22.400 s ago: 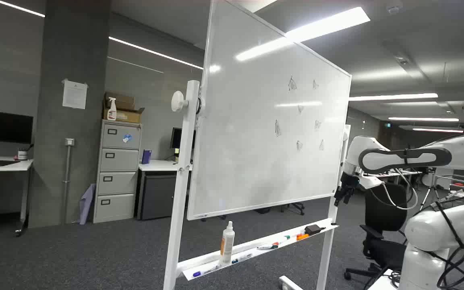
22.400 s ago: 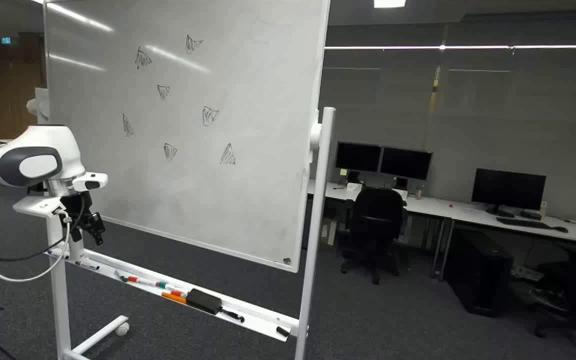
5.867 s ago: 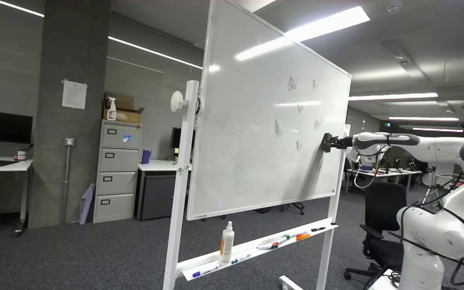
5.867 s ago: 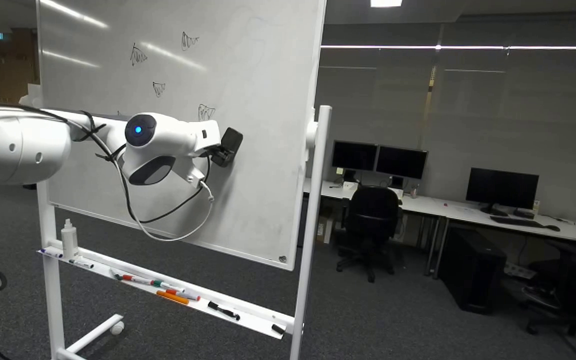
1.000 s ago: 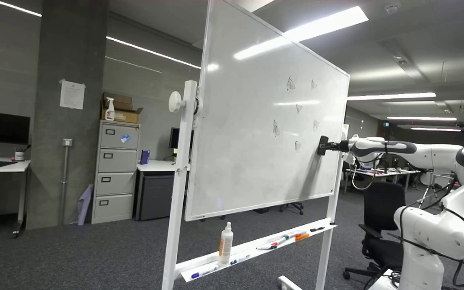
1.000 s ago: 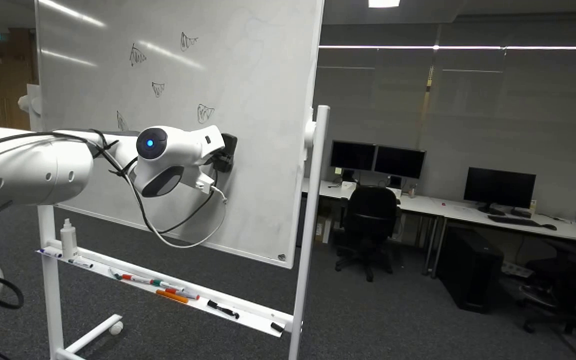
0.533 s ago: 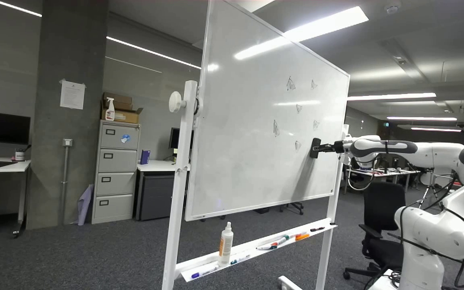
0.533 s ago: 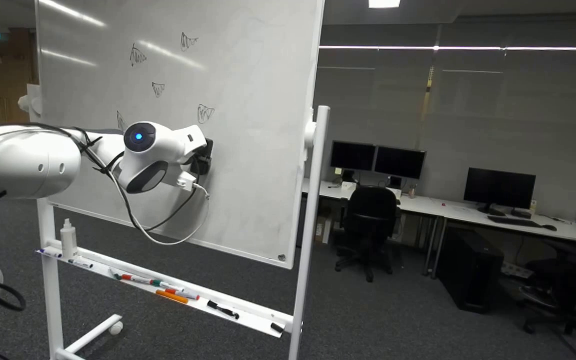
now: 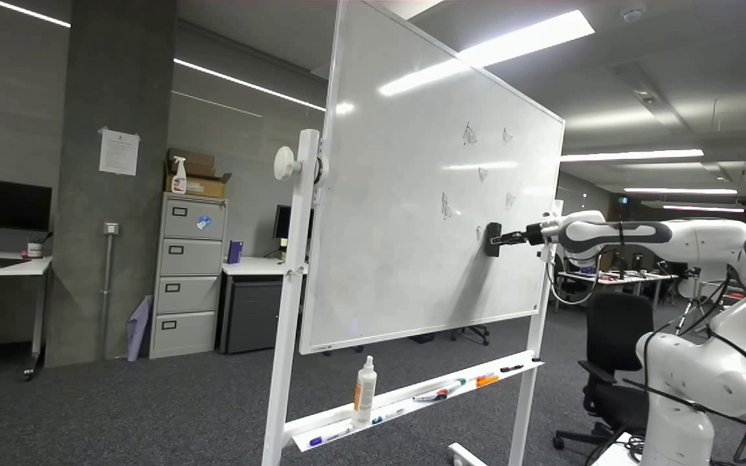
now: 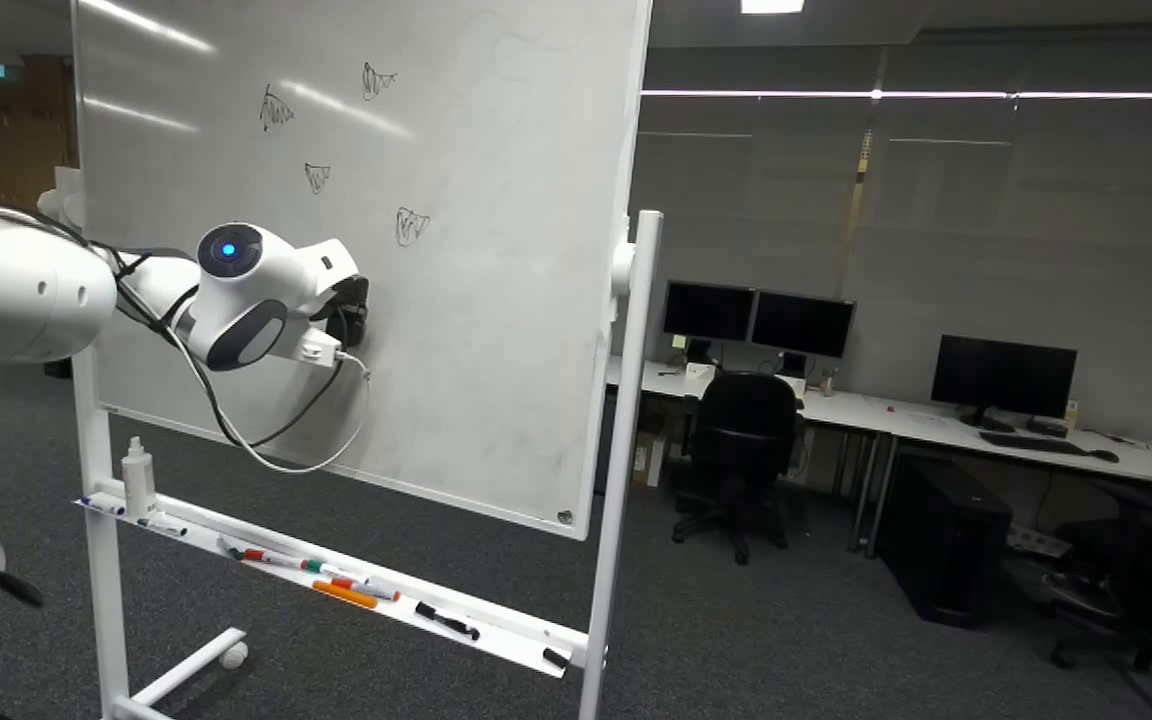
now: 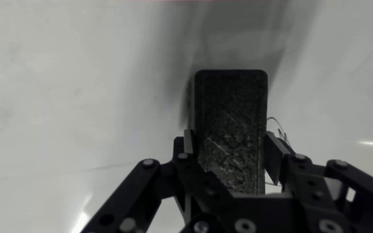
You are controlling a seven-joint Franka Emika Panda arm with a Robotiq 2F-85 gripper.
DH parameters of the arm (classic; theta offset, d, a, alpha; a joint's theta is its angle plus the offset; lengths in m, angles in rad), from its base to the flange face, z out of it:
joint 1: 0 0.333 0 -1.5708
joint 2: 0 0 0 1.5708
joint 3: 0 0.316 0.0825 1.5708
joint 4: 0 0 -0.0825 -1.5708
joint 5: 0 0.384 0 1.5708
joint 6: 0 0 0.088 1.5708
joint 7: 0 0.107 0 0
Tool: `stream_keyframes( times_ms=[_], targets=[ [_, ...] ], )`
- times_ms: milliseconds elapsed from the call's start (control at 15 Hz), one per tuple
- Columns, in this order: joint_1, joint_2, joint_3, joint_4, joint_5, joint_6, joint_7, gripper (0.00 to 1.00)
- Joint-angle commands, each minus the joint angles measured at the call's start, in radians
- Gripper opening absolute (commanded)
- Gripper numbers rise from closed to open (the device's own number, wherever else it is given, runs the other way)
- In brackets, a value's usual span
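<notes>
The eraser [image 11: 231,103] is a black rectangular block with rounded corners. Its back face is matte and speckled, framed by a shallow line, and carries crossed line marks and pale scuffs. The gripper [image 11: 230,147] is clenched on the eraser: two black jointed fingers [image 11: 274,158], one along each long side. The eraser stands with its long axis near vertical at the front of the whiteboard [image 9: 379,259], in its lower half; contact of its far face with the whiteboard cannot be confirmed. The whiteboard is a glossy flat panel in a thin pale frame, reflecting the ceiling lights [image 9: 528,40]. Six small hatched drawings [image 9: 469,134] in dark line, roughly triangular, are visible on it in an exterior view; the lowest lies just beside the eraser. Below the panel runs one narrow white ledge [image 10: 516,643]. It carries one upright white bottle [image 9: 364,395] with an orange-marked label, one orange marker [image 10: 344,594], several white-barrelled markers [image 9: 334,433] with coloured caps and two dark pieces [image 10: 446,621] too small to identify. Further back stand one grey cabinet [image 9: 195,291] with four drawers and, in an exterior view, three flat black monitors [image 10: 1003,372] on white desks [image 10: 851,409].
</notes>
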Motion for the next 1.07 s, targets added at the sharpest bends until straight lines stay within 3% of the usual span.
stream_keyframes(
  times_ms=[0,200,533,933,1000],
  targets=[
    [-0.157,0.089,0.165,-0.048,0.059,0.023,0.079,0.3],
    [-0.358,0.139,0.343,-0.075,0.109,0.013,0.183,0.3],
    [-0.65,0.089,0.587,-0.117,0.187,-0.045,0.281,0.3],
    [-0.739,-0.007,0.696,-0.172,0.22,-0.14,0.288,0.3],
    [-0.723,0.046,0.679,-0.143,0.22,-0.113,0.263,0.55]
  ],
)
